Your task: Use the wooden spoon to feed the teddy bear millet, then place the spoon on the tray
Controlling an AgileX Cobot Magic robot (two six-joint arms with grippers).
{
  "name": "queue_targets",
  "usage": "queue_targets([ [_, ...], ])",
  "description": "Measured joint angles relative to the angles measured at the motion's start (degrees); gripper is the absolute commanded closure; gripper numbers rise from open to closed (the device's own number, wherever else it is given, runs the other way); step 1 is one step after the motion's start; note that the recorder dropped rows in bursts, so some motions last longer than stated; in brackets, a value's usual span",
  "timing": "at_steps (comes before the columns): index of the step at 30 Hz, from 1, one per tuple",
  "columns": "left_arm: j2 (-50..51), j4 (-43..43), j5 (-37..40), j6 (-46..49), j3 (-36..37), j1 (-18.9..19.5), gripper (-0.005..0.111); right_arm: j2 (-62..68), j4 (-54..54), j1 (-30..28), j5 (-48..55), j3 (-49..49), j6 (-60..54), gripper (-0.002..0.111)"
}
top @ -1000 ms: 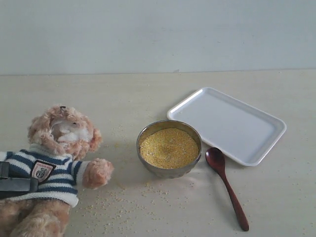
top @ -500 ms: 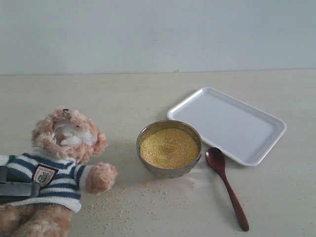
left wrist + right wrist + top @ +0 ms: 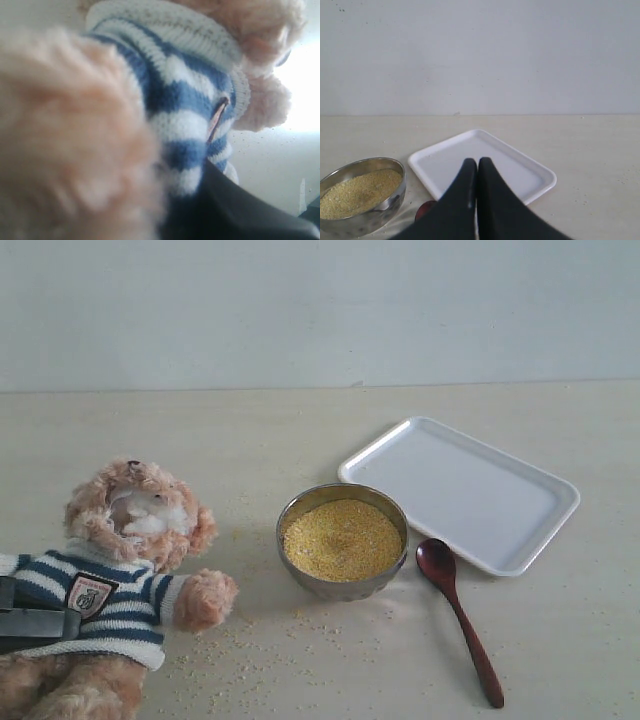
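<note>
Nearest, at the left edge of the exterior view, a fluffy light-brown plush teddy bear (image 3: 112, 592) in a navy-and-white striped shirt with a small shield badge leans back on the pale desk (image 3: 250, 440), its face turned up. The dark left gripper (image 3: 38, 620) is clamped across the bear's striped middle. In the left wrist view one dark finger (image 3: 235, 215) presses into the knitted shirt, so this gripper is partly closed with the teddy bear in its hold. One furry paw sticks out toward the middle of the desk.

On the right, just as near, lies a slim, glossy, dark reddish-brown wooden spoon (image 3: 464, 630), flat on the desk. Its thin handle points toward the camera and its oval bowl points away. No gripper touches it. Loose yellow grains (image 3: 260, 650) are scattered on the desk between the bear and the spoon.

Farther back, in the middle, stands a round steel bowl (image 3: 345, 590) heaped with fine yellow millet (image 3: 342, 538). The spoon's oval end lies just beside it.

Behind and to the right is a flat white rectangular tray (image 3: 460, 490) with rounded corners and a low rim, set at an angle, with the spoon's oval end just short of its near edge.

The right gripper (image 3: 477, 162) is back on the near side, short of the tray and out of the exterior view, with its fingers pressed together, holding nothing.

A plain pale wall (image 3: 300, 310) closes the scene.
</note>
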Motion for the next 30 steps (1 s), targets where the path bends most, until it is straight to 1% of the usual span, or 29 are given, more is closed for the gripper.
queue_targets([
  [3, 0.0, 0.0, 0.0, 0.0, 0.0, 0.0, 0.102, 0.0, 0.1, 0.0, -1.1, 0.0, 0.2, 0.108],
  [5, 0.0, 0.0, 0.0, 0.0, 0.0, 0.0, 0.102, 0.0, 1.9, 0.0, -3.9, 0.0, 2.8, 0.108],
  [9, 0.0, 0.0, 0.0, 0.0, 0.0, 0.0, 0.102, 0.0, 9.7, 0.0, -10.9, 0.0, 14.5, 0.108],
  [12, 0.0, 0.0, 0.0, 0.0, 0.0, 0.0, 0.102, 0.0, 11.5, 0.0, -15.3, 0.0, 19.7, 0.108],
  [14, 0.0, 0.0, 0.0, 0.0, 0.0, 0.0, 0.102, 0.0, 11.9, 0.0, -17.3, 0.0, 24.5, 0.108],
  [17, 0.0, 0.0, 0.0, 0.0, 0.0, 0.0, 0.102, 0.0, 11.6, 0.0, -18.0, 0.0, 36.7, 0.108],
  [19, 0.0, 0.0, 0.0, 0.0, 0.0, 0.0, 0.102, 0.0, 7.5, 0.0, -19.3, 0.0, 42.6, 0.108],
  [21, 0.0, 0.0, 0.0, 0.0, 0.0, 0.0, 0.102, 0.0, -1.5, 0.1, -20.9, -0.2, 47.8, 0.108],
  [24, 0.0, 0.0, 0.0, 0.0, 0.0, 0.0, 0.102, 0.1, -20.1, 1.2, -22.1, -4.3, 57.8, 0.108],
  [27, 0.0, 0.0, 0.0, 0.0, 0.0, 0.0, 0.102, 4.6, -46.3, 2.9, -24.0, -11.7, 75.1, 0.108],
  [30, 0.0, 0.0, 0.0, 0.0, 0.0, 0.0, 0.102, 13.6, -80.4, 4.2, -27.5, -20.2, 99.9, 0.106],
])
